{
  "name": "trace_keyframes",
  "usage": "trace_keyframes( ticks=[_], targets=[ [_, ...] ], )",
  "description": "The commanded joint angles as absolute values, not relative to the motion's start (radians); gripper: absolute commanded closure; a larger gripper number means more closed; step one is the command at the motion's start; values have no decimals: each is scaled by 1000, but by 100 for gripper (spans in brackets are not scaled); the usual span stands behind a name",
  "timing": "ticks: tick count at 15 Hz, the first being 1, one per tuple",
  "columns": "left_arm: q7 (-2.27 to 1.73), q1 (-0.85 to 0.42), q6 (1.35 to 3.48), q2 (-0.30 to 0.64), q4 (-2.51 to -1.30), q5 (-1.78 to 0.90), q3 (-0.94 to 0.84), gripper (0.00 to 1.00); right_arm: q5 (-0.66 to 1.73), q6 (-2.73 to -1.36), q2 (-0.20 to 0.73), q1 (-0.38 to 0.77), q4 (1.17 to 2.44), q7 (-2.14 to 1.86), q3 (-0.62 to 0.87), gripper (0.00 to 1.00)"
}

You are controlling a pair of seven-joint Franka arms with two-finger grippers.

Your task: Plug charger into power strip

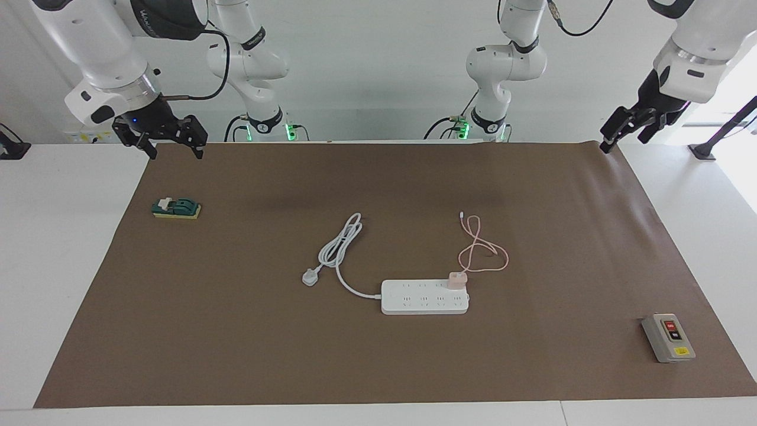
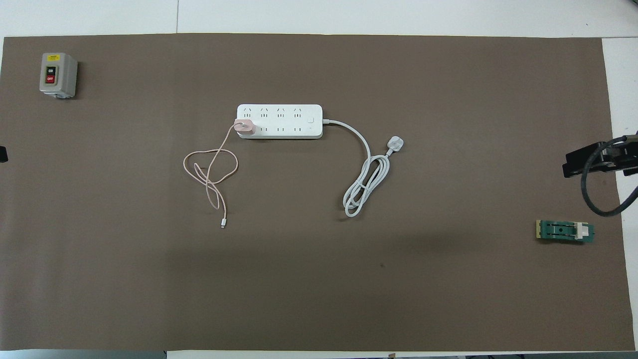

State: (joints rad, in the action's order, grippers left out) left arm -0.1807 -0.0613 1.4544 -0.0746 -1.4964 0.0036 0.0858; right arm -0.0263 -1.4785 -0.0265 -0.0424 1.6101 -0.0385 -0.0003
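The white power strip point(image 1: 424, 297) lies flat in the middle of the brown mat; it also shows in the overhead view point(image 2: 279, 121). The pale pink charger point(image 1: 457, 280) sits upright in a socket at the strip's end toward the left arm, and is seen from above in the overhead view point(image 2: 244, 126). Its thin pink cable point(image 1: 482, 251) lies looped on the mat, nearer to the robots than the strip. My right gripper point(image 1: 174, 151) hangs open and empty over the middle of the mat's edge at the right arm's end. My left gripper point(image 1: 624, 142) hangs open and empty by the middle of the mat's edge at the left arm's end.
The strip's thick white cord point(image 1: 340, 248) lies coiled toward the right arm's end and finishes in a white plug point(image 1: 310, 277). A grey switch box point(image 1: 668, 337) sits farthest from the robots at the left arm's end. A green switch point(image 1: 176, 208) lies under the right gripper's area.
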Motion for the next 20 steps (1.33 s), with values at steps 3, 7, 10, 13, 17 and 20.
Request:
trace_keyframes(
  ticks=[3, 7, 10, 13, 17, 20],
  targets=[
    [-158, -54, 1473, -75, -1514, 0, 63, 0, -31, -1473, -44, -52, 1626, -61, 5, 0],
    [-150, -8, 1460, -78, -1546, -2, -12, 0, -31, -1473, -44, -52, 1626, -61, 3, 0],
    [-140, -23, 1437, -91, -1612, -15, -23, 0, -31, -1473, -44, -54, 1626, -61, 3, 0],
    [-138, -25, 1445, -81, -1618, -12, -49, 0, -31, -1473, -44, -54, 1626, -61, 3, 0],
    [-132, -23, 1469, -77, -1617, -11, -58, 0, -31, -1473, -44, -54, 1626, -61, 3, 0],
    [-35, -21, 1521, -77, -1618, -17, -58, 0, -31, -1473, -44, -54, 1626, -61, 3, 0]
  ],
)
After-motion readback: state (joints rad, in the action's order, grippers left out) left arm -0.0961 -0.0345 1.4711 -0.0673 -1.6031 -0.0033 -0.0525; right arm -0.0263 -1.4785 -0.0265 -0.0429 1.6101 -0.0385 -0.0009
